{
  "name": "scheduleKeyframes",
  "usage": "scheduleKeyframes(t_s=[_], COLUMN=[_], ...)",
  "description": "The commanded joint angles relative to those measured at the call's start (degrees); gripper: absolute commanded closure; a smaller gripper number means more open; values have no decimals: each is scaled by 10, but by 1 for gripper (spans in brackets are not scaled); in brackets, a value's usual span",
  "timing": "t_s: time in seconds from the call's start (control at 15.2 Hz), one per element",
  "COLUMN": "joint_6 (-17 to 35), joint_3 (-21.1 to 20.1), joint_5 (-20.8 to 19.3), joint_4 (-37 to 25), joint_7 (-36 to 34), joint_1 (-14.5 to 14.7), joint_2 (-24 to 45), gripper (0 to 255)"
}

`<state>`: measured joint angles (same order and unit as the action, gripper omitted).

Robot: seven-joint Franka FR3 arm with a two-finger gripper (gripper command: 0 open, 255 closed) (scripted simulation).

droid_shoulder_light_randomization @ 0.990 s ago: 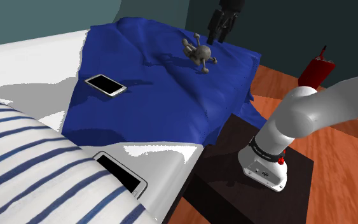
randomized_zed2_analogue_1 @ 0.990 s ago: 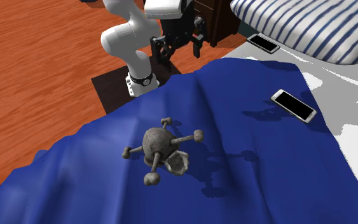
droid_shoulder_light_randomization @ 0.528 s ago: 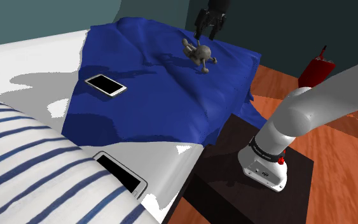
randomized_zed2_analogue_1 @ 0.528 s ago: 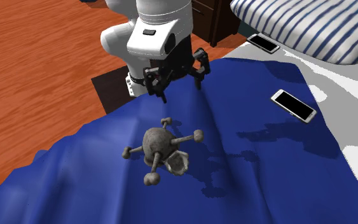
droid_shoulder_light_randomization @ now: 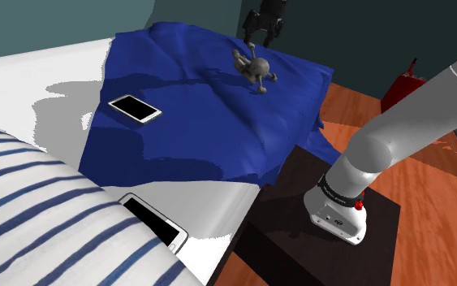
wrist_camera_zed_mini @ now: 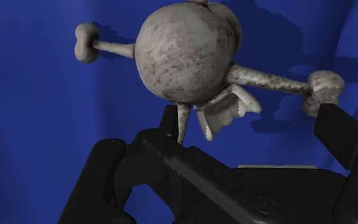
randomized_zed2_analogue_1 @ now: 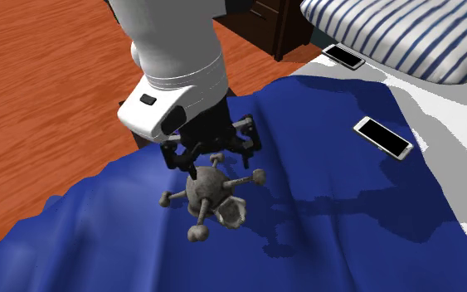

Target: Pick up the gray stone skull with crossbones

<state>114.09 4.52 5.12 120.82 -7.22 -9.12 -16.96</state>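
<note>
The gray stone skull with crossbones [droid_shoulder_light_randomization: 256,69] lies on a blue blanket [droid_shoulder_light_randomization: 194,106] near the bed's far corner. In the second exterior view the skull [randomized_zed2_analogue_1: 207,190] shows its round back, with bones sticking out to the sides. My black gripper [randomized_zed2_analogue_1: 211,152] hangs open just above and behind it, one finger on each side, touching nothing. The shoulder view has the gripper [droid_shoulder_light_randomization: 260,34] a little above the skull. Seen from the wrist, the skull [wrist_camera_zed_mini: 184,51] sits ahead of the spread fingers [wrist_camera_zed_mini: 344,137], its jaw pointing toward the gripper [wrist_camera_zed_mini: 228,156].
A white-rimmed phone [droid_shoulder_light_randomization: 135,107] lies on the blanket. A second phone [droid_shoulder_light_randomization: 154,220] rests by the striped pillow [droid_shoulder_light_randomization: 32,211]. The dark stand [droid_shoulder_light_randomization: 316,236] sits on the wood floor beside the bed, and a red object [droid_shoulder_light_randomization: 403,85] stands behind it.
The arm has reached out over the blanket and the open gripper has come down from beside the stand to just above the skull. The skull has not moved.
</note>
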Motion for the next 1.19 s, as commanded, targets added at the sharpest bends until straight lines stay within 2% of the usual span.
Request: scheduleKeyframes(t_s=[0.0,0.26,0.86,0.92,1.12], joint_6=[19,45,102,102,101], joint_3=[9,26,26,26,26], joint_5=[1,6,11,11,10], joint_4=[-19,-56,-7,-8,-8], joint_7=[-12,-31,-23,-24,-24], joint_1=[-10,-27,-26,-26,-26], joint_2=[29,79,88,88,88], gripper=[0,0,0,255,255])
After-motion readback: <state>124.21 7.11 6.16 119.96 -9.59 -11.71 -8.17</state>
